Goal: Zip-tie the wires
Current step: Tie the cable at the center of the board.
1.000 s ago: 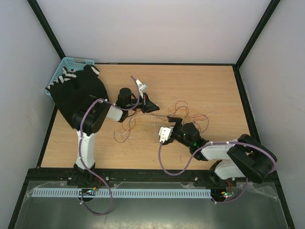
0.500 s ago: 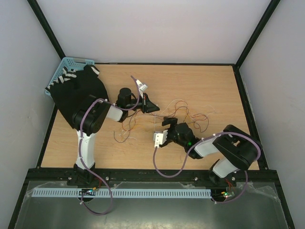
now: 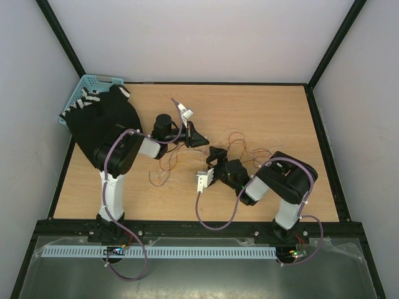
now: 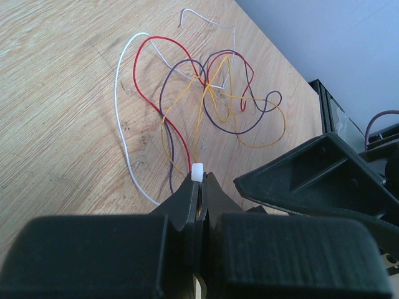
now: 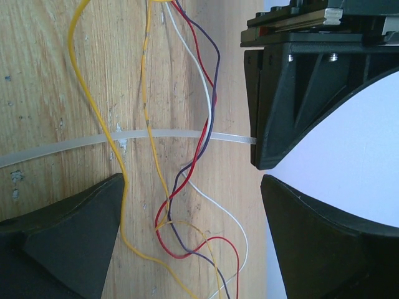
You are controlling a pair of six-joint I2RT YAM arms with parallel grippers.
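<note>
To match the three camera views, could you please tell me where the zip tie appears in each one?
Right wrist: the zip tie crosses the middle, from the left edge to the left gripper.
Left wrist: lower centre, its white end is pinched in the shut left gripper.
Top external: too thin to make out.
Shared landmark: the wires.
</note>
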